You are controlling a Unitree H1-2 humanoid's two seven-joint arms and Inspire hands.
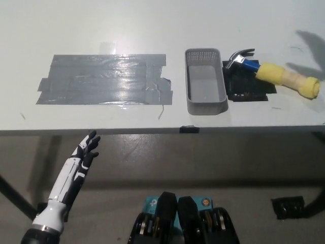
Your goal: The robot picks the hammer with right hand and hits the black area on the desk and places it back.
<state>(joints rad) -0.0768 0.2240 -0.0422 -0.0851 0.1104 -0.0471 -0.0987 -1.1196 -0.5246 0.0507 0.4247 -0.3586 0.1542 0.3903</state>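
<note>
**Yellow-handled hammer lying on the desk, no hand on it**

Yellow foam wraps the handle of the claw hammer [277, 72], which I see lying flat near the desk's right edge. Its steel head rests at the far corner of the black area [249, 81], a dark square patch stuck to the white desk [152, 25], and its handle slants away toward the right edge. With the head on the patch and nothing holding the handle, I judge the strike done and the hammer put down again.

A grey plastic basket [205, 81] stands just left of the black patch, its side touching or nearly touching it. Further left, a broad rectangle of grey duct tape [104, 79] is stuck flat on the desk.

My right hand is out of the picture; only a dark shadow falls at the desk's far right corner, so I cannot tell how its fingers stand.

My white left hand [84, 155] is held in front of the desk's near edge, a little above table height, on the left, resting. Its fingers are spread apart, pointing level toward the desk, touching nothing.
</note>
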